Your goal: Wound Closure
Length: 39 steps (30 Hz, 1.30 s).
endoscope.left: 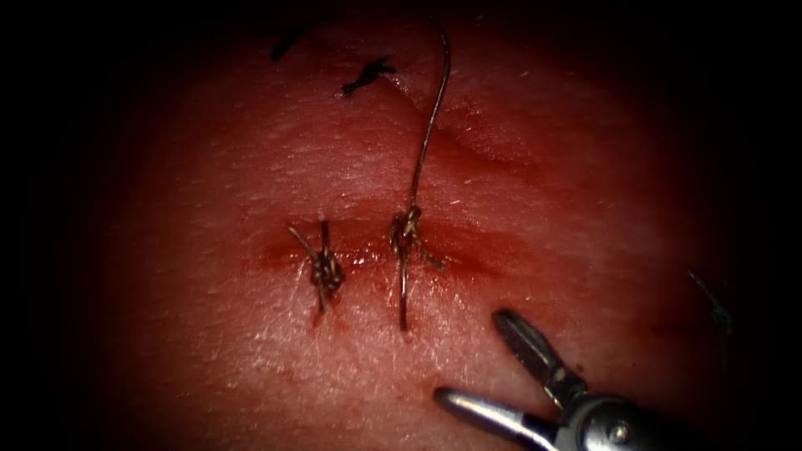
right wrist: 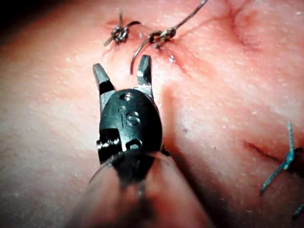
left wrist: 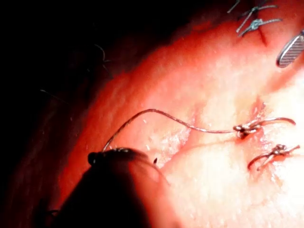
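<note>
The red, moist slab of tissue [endoscope.left: 251, 167] carries a horizontal cut [endoscope.left: 368, 246] marked by red fluid [endoscope.left: 276, 255]. On the left part of the cut a finished knot of brownish thread [endoscope.left: 326, 269] is seen, its short cut ends sticking up and to the left. Just right of it a second knot [endoscope.left: 407, 225] sits on the cut. From it a long thin strand of thread [endoscope.left: 430, 125] rises toward the top of the endoscope view, and a shorter tail [endoscope.left: 403, 292] hangs down below the cut. No curved needle can be made out in any view.

In the left wrist view the long strand [left wrist: 156, 114] is seen arcing from the second knot [left wrist: 244, 128] to the dark tip of the left end effector [left wrist: 107, 154]. It appears to be held there, but the jaws are hidden and their state cannot be told. The first knot [left wrist: 273, 153] lies near the second.

Right of and below the second knot, the metal right end effector [endoscope.left: 480, 355] hovers over the tissue with jaws spread wide, gripping nothing. In the right wrist view the parted jaws of the right end effector [right wrist: 122, 71] lie just beside the shorter tail [right wrist: 135, 54], not closed on it. Dark thread scraps [endoscope.left: 368, 75] lie on the tissue at the top of the endoscope view.
</note>
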Each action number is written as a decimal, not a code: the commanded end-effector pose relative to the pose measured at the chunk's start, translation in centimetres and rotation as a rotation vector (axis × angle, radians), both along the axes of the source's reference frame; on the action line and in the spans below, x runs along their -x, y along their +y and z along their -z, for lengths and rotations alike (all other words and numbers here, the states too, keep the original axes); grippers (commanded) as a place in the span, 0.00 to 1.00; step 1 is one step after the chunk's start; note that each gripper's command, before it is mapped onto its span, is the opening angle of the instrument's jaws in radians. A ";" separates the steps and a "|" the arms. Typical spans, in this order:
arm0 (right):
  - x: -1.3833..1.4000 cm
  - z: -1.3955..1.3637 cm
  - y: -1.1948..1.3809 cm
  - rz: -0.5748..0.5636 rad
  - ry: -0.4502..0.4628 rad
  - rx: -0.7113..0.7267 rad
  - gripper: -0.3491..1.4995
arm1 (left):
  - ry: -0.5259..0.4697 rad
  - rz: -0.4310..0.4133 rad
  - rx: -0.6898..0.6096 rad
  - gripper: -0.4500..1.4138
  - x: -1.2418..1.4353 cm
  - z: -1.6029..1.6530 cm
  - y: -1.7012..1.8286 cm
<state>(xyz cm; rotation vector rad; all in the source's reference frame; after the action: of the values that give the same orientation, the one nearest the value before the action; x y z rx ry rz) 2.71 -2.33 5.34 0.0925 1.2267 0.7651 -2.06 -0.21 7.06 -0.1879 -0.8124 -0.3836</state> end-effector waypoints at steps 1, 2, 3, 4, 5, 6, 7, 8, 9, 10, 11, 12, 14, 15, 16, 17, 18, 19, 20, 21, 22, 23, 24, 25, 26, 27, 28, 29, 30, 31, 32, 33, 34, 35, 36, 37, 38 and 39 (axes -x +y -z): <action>-0.03 0.02 0.29 0.018 0.005 0.006 0.89 | -0.012 0.001 -0.001 0.00 0.09 0.07 -0.02; 0.01 0.06 0.49 0.035 0.025 -0.009 0.90 | -0.029 -0.001 -0.010 0.00 0.12 0.32 -0.17; 0.02 0.06 0.55 0.032 0.023 -0.012 0.90 | -0.036 0.001 -0.012 0.00 0.13 0.42 -0.23; 0.02 0.05 0.61 0.026 0.025 -0.025 0.90 | -0.043 0.002 -0.015 0.00 0.15 0.56 -0.32; 0.01 0.01 0.67 0.016 0.031 -0.048 0.90 | -0.047 0.002 -0.018 0.00 0.16 0.66 -0.38; 0.00 -0.02 0.71 0.002 0.037 -0.080 0.90 | -0.053 0.004 -0.019 0.00 0.16 0.76 -0.44; -0.02 -0.07 0.74 0.002 0.034 -0.107 0.90 | -0.060 0.007 -0.018 0.00 0.17 0.88 -0.52; -0.03 -0.13 0.77 0.008 0.026 -0.130 0.90 | -0.062 0.003 -0.016 0.00 0.17 0.96 -0.57; -0.06 -0.21 0.81 0.019 0.012 -0.162 0.90 | -0.064 -0.001 -0.014 0.00 0.17 1.05 -0.62; -0.08 -0.35 0.86 0.015 0.004 -0.168 0.91 | -0.072 0.000 -0.010 0.00 0.18 1.24 -0.72; -0.12 -0.52 0.89 0.023 0.017 -0.162 0.92 | -0.078 -0.005 -0.002 0.00 0.18 1.37 -0.79; -0.15 -0.59 0.90 0.023 0.020 -0.162 0.93 | -0.076 -0.008 -0.001 0.00 0.19 1.45 -0.83; -0.32 -0.83 0.88 0.038 0.034 -0.137 0.94 | -0.067 -0.013 0.014 0.00 0.23 1.64 -0.91; -0.36 -0.86 0.87 0.041 0.038 -0.133 0.94 | -0.066 -0.017 0.017 0.00 0.23 1.66 -0.92; -0.41 -0.89 0.87 0.045 0.043 -0.130 0.94 | -0.066 -0.017 0.015 0.00 0.24 1.69 -0.93; -0.48 -0.91 0.88 0.051 0.046 -0.128 0.94 | -0.068 -0.014 0.017 0.00 0.25 1.71 -0.93; -0.53 -0.93 0.89 0.054 0.048 -0.128 0.94 | -0.067 -0.016 0.023 0.00 0.25 1.71 -0.94; -0.64 -0.95 0.89 0.069 0.040 -0.134 0.94 | -0.067 -0.017 0.023 0.00 0.25 1.72 -0.94; -0.71 -0.96 0.89 0.081 0.035 -0.140 0.94 | -0.068 -0.017 0.023 0.00 0.25 1.72 -0.94; -0.75 -0.97 0.89 0.088 0.033 -0.143 0.94 | -0.068 -0.017 0.023 0.00 0.25 1.72 -0.94; -0.79 -0.97 0.90 0.093 0.031 -0.145 0.94 | -0.068 -0.017 0.023 0.00 0.25 1.72 -0.94; -0.83 -0.96 0.92 0.095 0.036 -0.152 0.94 | -0.068 -0.017 0.023 0.00 0.25 1.72 -0.94; -0.85 -0.95 0.93 0.100 0.041 -0.152 0.94 | -0.067 -0.017 0.023 0.00 0.25 1.72 -0.94; -0.87 -0.94 0.94 0.106 0.045 -0.148 0.94 | -0.065 -0.015 0.023 0.00 0.25 1.72 -0.94; -0.89 -0.93 0.96 0.117 0.043 -0.134 0.94 | -0.063 -0.019 0.027 0.00 0.25 1.72 -0.95; -0.91 -0.91 0.97 0.123 0.041 -0.126 0.94 | -0.063 -0.019 0.027 0.00 0.26 1.72 -0.95; -0.92 -0.91 0.98 0.128 0.037 -0.125 0.94 | -0.063 -0.019 0.027 0.00 0.26 1.73 -0.96; -0.97 -0.90 0.99 0.137 0.026 -0.120 0.93 | -0.063 -0.019 0.027 0.00 0.27 1.75 -0.98; -0.99 -0.92 1.00 0.151 0.015 -0.114 0.93 | -0.062 -0.018 0.027 0.00 0.28 1.77 -1.00; -1.01 -0.93 1.00 0.158 0.011 -0.110 0.92 | -0.062 -0.018 0.027 0.00 0.29 1.78 -1.01; -1.04 -0.95 1.00 0.166 0.006 -0.100 0.92 | -0.062 -0.017 0.027 0.00 0.31 1.80 -1.03; -1.05 -0.97 1.00 0.171 0.003 -0.101 0.92 | -0.059 -0.020 0.031 0.00 0.32 1.81 -1.03; -1.07 -0.98 0.99 0.175 0.002 -0.100 0.92 | -0.059 -0.019 0.031 0.00 0.33 1.82 -1.04; -1.08 -0.99 0.98 0.182 0.001 -0.101 0.91 | -0.059 -0.019 0.031 0.00 0.34 1.83 -1.04; -1.11 -1.02 0.96 0.197 0.008 -0.091 0.91 | -0.059 -0.018 0.030 0.00 0.35 1.83 -1.03; -1.12 -1.02 0.95 0.199 0.009 -0.089 0.91 | -0.056 -0.016 0.030 0.00 0.36 1.83 -1.03; -1.14 -1.03 0.96 0.204 0.006 -0.075 0.90 | -0.054 -0.020 0.035 0.00 0.36 1.83 -1.04; -1.15 -1.03 0.97 0.205 0.004 -0.070 0.90 | -0.053 -0.019 0.035 0.00 0.37 1.83 -1.04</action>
<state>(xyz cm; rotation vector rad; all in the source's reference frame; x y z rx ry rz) 3.79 -1.41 6.35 0.2724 1.1692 0.6238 -2.35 -1.28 5.19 -0.2014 -0.8716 -0.3584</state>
